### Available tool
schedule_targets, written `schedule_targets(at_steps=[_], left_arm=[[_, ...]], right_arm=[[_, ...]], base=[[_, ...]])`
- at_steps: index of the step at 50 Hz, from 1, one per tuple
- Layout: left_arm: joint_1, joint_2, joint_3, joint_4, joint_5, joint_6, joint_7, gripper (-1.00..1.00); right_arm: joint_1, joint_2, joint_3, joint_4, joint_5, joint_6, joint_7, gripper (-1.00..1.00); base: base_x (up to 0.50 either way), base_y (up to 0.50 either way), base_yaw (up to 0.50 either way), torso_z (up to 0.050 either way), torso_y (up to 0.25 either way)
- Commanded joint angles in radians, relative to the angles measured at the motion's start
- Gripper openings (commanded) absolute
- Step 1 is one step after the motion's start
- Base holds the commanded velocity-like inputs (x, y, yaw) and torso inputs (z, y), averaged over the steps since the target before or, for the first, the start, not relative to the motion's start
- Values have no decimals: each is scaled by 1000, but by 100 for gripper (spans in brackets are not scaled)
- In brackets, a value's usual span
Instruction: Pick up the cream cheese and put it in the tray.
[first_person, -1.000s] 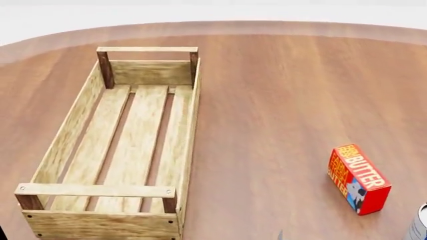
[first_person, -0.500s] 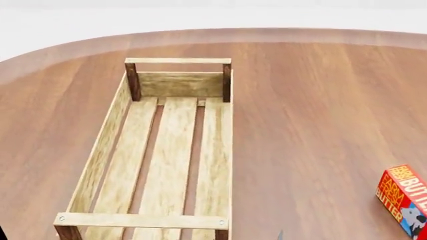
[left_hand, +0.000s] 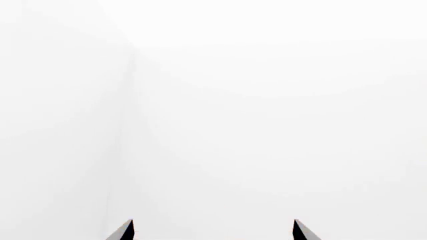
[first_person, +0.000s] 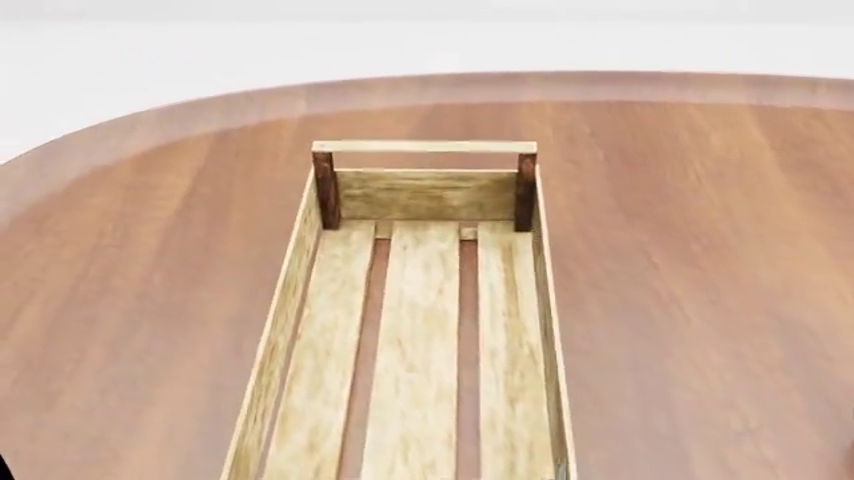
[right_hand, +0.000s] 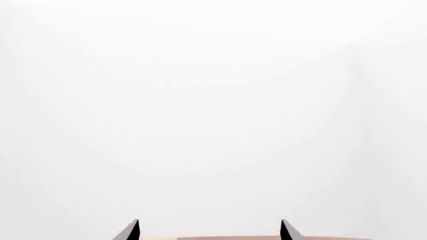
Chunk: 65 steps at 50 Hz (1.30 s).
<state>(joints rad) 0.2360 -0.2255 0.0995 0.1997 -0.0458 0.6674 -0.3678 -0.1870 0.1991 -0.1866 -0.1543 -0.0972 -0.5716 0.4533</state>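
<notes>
Starting from what sits closest to me, I have only fingertips to go on: the left gripper (left_hand: 212, 231) shows two dark tips standing well apart with nothing between them, facing blank white, and the right gripper (right_hand: 209, 231) shows the same spread tips, empty, with a thin strip of brown wood between them at the frame edge. Neither arm shows in the head view, so I cannot judge which one is nearer to anything.

The tray (first_person: 284, 330) fills the middle of the head view, its long axis running straight away from me, slatted floor bare, the far end closed by two dark corner posts and a top rail. It rests on the round wooden table (first_person: 694, 300), whose edge curves behind it against white.

The cream cheese is not in any view, so the one relation I need, which way it lies from either pincer, cannot be read from here. My judgement is that I must find the box before committing an arm.
</notes>
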Motion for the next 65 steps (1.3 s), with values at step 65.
schedule_targets(at_steps=[65], left_arm=[[-6, -28, 28, -3, 3, -4, -36, 100]], right_arm=[[20, 20, 10, -1, 45, 13, 83, 100]], base=[[178, 76, 0, 0, 0]])
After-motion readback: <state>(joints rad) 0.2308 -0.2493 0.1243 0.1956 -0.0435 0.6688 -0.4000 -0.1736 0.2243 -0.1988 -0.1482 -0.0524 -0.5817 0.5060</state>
